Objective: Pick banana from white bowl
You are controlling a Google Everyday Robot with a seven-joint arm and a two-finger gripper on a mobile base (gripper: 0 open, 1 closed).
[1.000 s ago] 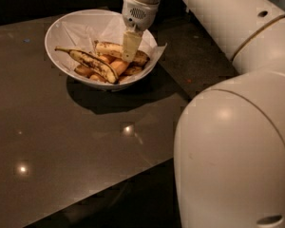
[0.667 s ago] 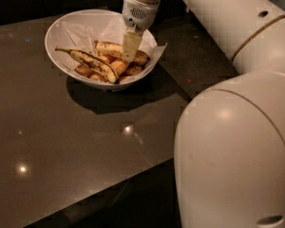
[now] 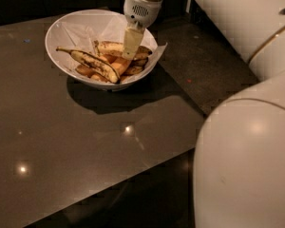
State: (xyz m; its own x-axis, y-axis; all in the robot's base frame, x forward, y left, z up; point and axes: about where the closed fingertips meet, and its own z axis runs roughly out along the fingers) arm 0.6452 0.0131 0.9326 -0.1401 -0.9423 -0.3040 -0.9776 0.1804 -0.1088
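The white bowl [image 3: 53, 32] stands at the far side of a dark, shiny table [image 3: 61, 146], and a crinkled paper liner [image 3: 159, 48] comes out over its right rim. The banana [image 3: 109, 47] lies inside the bowl, toward the back, almost straight, pale yellow with brown speckles. In front of it lies a thinner curved banana [image 3: 92, 63] with black spots and a long thin stem that points to the left. Between and beside them there are some smooth orange-yellow pieces [image 3: 121, 64].

The gripper [image 3: 128, 55] comes down from above into the bowl, and its pale tip is on the right half of the plump banana (or just over it, contact is not sure from this angle). The gripper is shut. The white arm [image 3: 228, 13] goes up to the right, and a big rounded white part of the robot [image 3: 247, 165] fills the lower right corner.
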